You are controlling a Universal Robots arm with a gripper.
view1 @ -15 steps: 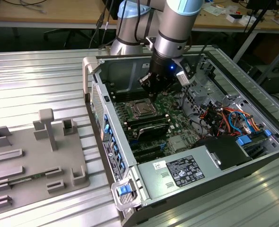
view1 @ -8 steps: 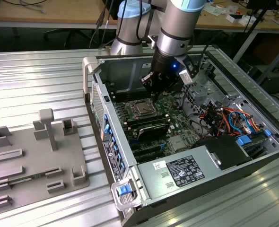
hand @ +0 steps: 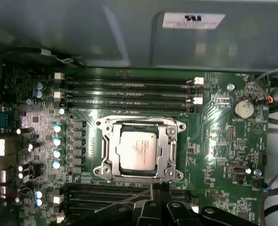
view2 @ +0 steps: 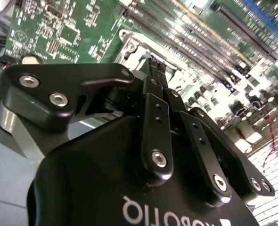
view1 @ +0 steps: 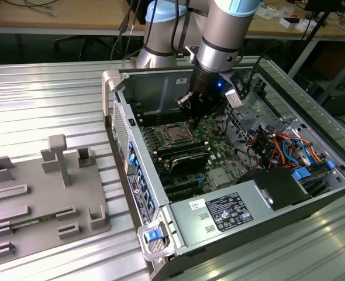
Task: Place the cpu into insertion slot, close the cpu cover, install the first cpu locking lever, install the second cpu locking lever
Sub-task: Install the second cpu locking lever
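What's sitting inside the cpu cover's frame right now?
The cpu lies flat inside the closed cpu cover, its metal top showing through the open centre. Its edges and the socket underneath are covered.

Even overhead room light in the exterior view; ribbed worktop (view1: 55,88) sheens palely. Second wrist view: motherboard (view2: 214,42) blown out by glare, background soft. First wrist view dimmer, slightly hazy.

Silver-grey arm (view1: 219,35) w/ light-blue joint caps, black end effector (view1: 194,121), silver screws.
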